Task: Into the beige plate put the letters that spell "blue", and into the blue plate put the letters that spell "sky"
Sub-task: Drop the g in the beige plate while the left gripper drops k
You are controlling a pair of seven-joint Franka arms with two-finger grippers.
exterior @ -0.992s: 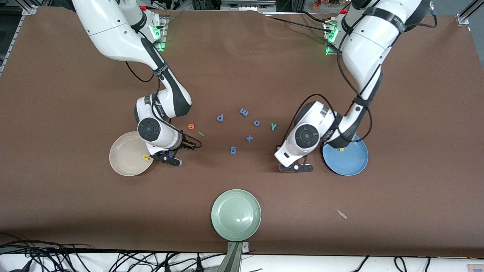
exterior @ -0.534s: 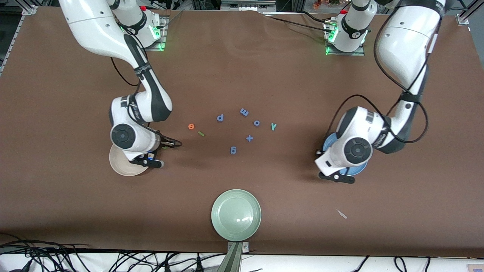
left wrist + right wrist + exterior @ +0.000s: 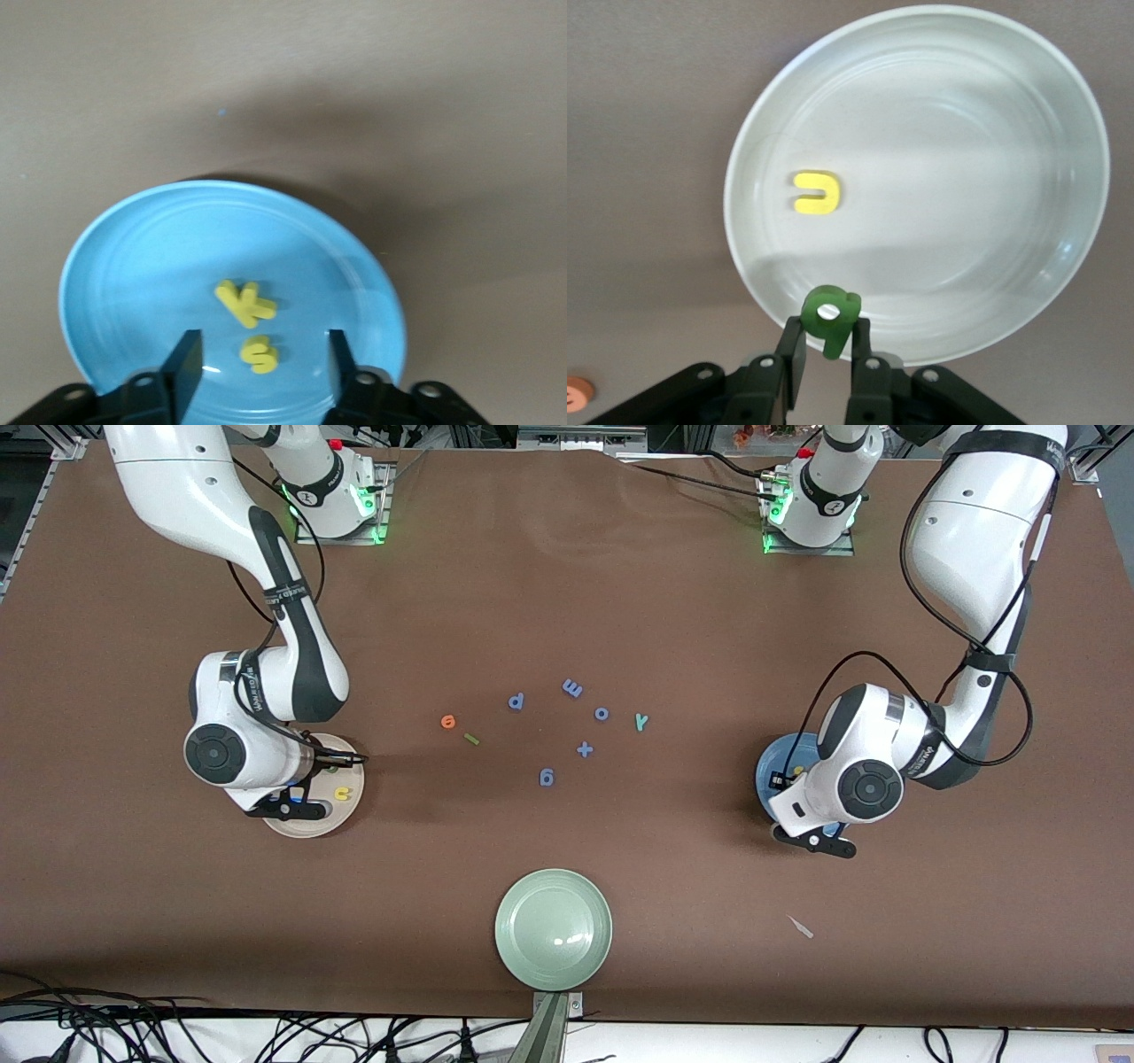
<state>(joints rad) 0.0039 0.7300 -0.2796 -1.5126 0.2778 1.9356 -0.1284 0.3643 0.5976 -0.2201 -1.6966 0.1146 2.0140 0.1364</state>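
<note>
My right gripper is shut on the green "b" just above the rim of the beige plate, toward the right arm's end of the table. The yellow "u" lies in that plate. My left gripper hangs open over the blue plate, where the yellow "k" and yellow "s" lie, the "s" below the gap between the fingers. The orange "e", green "l" and teal "y" lie on the table's middle.
Several all-blue letters are scattered among the middle letters. A pale green plate sits near the table's front edge. A small pale scrap lies on the brown mat, nearer to the front camera than the blue plate.
My right arm carried the green "b" from the table to over the beige plate. My left arm swung over the blue plate and opened, leaving the "k" beside the "s".
</note>
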